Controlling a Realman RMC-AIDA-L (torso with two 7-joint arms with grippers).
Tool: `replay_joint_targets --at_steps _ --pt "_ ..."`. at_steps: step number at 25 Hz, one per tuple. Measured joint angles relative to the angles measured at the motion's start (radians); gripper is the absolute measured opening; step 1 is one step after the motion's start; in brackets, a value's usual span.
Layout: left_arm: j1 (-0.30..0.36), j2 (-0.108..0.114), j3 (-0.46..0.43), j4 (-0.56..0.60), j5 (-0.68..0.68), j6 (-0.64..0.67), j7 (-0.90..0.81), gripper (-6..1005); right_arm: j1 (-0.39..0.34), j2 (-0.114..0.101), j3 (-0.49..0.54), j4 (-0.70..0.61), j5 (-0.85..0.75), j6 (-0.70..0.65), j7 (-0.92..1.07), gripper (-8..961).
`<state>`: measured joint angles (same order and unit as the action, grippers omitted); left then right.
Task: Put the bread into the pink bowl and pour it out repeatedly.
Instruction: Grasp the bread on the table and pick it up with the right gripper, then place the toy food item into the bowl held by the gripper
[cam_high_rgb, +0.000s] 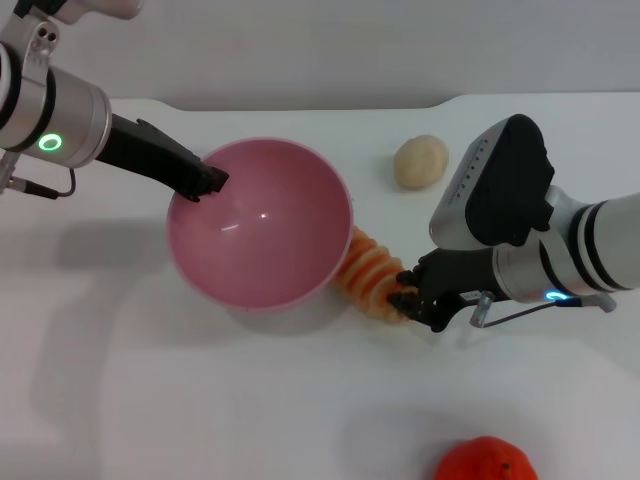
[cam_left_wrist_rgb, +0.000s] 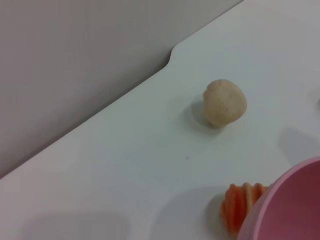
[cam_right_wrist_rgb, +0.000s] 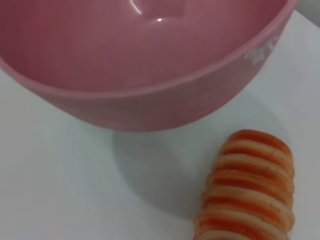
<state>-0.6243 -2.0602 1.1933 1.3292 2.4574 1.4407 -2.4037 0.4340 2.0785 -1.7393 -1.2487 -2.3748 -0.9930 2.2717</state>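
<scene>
Two grippers work: left gripper (cam_high_rgb: 212, 181) pinches the empty pink bowl's (cam_high_rgb: 262, 225) rim, right gripper (cam_high_rgb: 408, 297) grips the bread (cam_high_rgb: 370, 272) outside.

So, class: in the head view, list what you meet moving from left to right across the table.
left gripper at the bowl's rim → pink bowl → bread → right gripper at the bread's end → orange fruit
</scene>
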Motion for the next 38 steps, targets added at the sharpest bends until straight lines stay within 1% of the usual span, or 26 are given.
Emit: replay_joint_targets --at_steps 9,22,24,25,34,38 --pt "0.000 0.001 0.020 0.008 0.000 0.002 -0.010 41 -0.015 0.000 0.000 -0.005 0.000 0.002 -0.001 181" --pt "0.001 0.000 0.026 0.010 0.000 -0.001 -0.018 41 -0.028 0.000 0.000 -0.009 0.000 0.016 -0.002 138" --pt "0.002 0.000 0.026 0.006 0.000 -0.004 -0.018 41 -0.049 0.000 0.000 -0.014 0.000 0.075 -0.002 133" --pt "0.002 0.000 0.026 0.006 0.000 -0.004 -0.018 41 -0.049 0.000 0.000 -0.014 0.000 0.075 -0.002 131" --pt "0.005 0.001 0.026 0.000 0.002 -0.006 -0.018 42 -0.148 0.003 -0.001 -0.044 0.007 0.390 0.001 119" --pt "0.006 0.002 0.026 -0.018 0.005 -0.009 -0.016 41 -0.196 0.004 -0.031 -0.086 0.028 0.516 0.001 115"
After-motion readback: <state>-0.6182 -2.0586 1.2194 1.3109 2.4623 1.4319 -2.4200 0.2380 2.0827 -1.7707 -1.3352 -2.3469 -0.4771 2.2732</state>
